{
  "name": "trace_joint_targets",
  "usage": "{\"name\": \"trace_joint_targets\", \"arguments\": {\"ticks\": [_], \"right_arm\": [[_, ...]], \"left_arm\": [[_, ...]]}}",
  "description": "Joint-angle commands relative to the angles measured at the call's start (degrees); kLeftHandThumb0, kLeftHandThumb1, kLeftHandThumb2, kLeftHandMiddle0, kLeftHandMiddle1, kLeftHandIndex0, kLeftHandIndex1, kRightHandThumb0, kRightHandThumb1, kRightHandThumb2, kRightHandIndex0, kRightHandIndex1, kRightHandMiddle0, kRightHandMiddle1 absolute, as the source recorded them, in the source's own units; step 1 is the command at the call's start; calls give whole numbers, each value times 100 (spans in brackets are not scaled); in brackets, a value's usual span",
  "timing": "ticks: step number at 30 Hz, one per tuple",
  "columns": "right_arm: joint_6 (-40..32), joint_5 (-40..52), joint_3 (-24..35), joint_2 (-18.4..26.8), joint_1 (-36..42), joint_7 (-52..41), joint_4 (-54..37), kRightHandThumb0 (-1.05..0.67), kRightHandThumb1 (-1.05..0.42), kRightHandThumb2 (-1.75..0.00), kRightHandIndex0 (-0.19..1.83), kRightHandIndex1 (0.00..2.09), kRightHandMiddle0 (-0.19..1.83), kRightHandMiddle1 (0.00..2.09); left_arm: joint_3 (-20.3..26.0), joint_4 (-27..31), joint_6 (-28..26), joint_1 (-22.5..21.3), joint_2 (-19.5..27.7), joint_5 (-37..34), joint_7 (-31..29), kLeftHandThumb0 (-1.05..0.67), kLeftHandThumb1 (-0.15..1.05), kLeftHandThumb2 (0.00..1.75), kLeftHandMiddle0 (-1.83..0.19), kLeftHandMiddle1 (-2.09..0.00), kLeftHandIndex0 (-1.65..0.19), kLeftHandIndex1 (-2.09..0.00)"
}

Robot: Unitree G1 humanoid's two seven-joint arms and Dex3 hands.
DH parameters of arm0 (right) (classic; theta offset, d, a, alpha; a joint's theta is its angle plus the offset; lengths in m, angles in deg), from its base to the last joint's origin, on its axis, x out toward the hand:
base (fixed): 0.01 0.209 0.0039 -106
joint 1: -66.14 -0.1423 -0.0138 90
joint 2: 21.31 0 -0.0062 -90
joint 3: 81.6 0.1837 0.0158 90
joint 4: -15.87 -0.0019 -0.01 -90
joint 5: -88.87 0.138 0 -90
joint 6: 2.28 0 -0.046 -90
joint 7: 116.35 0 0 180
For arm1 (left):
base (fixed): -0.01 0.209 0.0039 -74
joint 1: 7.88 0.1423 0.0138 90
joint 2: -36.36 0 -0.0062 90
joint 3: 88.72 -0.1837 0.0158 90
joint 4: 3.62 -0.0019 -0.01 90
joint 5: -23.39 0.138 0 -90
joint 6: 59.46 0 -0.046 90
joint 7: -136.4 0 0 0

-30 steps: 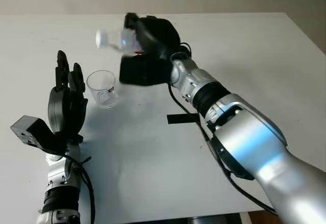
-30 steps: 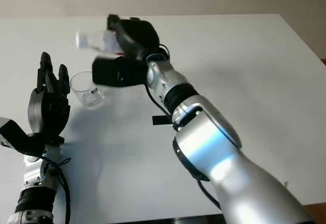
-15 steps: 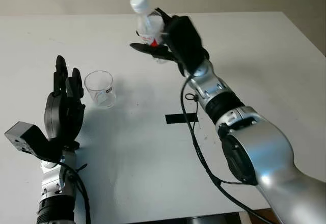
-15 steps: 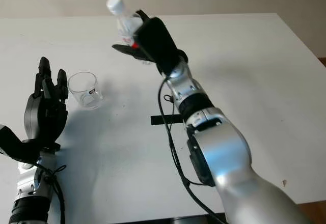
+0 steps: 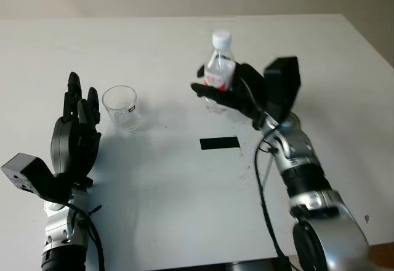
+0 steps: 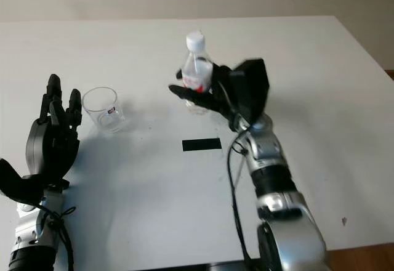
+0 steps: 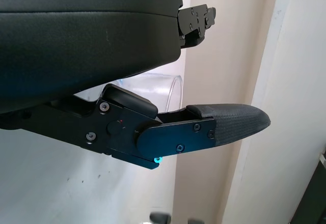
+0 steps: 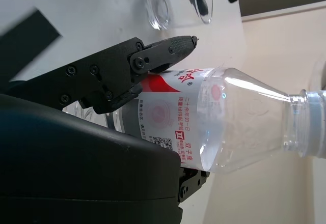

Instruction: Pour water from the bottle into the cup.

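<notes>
Bottle (image 5: 217, 74): upright, centre of the frame slightly toward the top, white cap on, red-and-white label; lower body partly hidden behind black fingers, its base held clear of the counter.
Right hand (image 5: 237, 95): right of centre, fingers (image 8: 153, 56) curled around the bottle at label height, gripping it; palm shell covering the bottle's far side in the right wrist view.
Cup (image 5: 120, 107): clear, upright on the counter, left of centre, well apart from the bottle; water level inside too faint to make out.
Left hand (image 5: 75, 137): lower left of the frame, just beside the cup, open, holding nothing, not touching the cup.
Counter (image 5: 184, 209): white, cut off at the lower edge.
Black tape strip (image 5: 220, 143): flat on the counter, centre, below the bottle.
Cable (image 5: 261, 197): hanging along the right forearm, lower end lost at the frame's bottom.
</notes>
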Motion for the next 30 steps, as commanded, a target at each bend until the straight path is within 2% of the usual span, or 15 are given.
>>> {"name": "trace_joint_targets", "arguments": {"ticks": [1,4,8,16,19,21,30], "right_arm": [[-29,145,65,77,303,-78,-450,-28,-105,-26,84,209,26,209],[34,261,101,163,699,-207,-769,-29,-105,-26,81,209,21,209],[52,184,35,290,1160,-216,-1223,-30,-105,-23,67,209,13,209],[-55,214,10,254,1565,-99,-1487,-29,-105,-25,73,209,10,209],[-238,174,-49,160,1497,86,-1295,-27,-105,-27,54,209,-12,209],[-360,156,-83,98,1398,217,-1135,-26,-105,-28,55,209,-17,209],[-195,109,-134,-57,947,357,-302,-25,-105,-30,59,209,-19,209]], "left_arm": [[6,65,-15,166,-32,-55,-36,-83,105,57,8,0,14,0],[1,140,-45,218,-27,-55,-42,-83,105,57,8,0,13,0],[-9,250,-141,298,-37,-45,2,-83,105,57,7,0,12,0],[-29,391,-212,391,-94,-65,-7,-83,105,55,6,0,11,0],[-28,378,-215,389,-105,-45,18,-83,105,56,6,0,11,0],[-24,382,-207,399,-111,-56,8,-82,105,57,7,0,12,0],[-32,357,-136,381,-115,-42,-30,-82,105,58,8,0,12,0]]}}
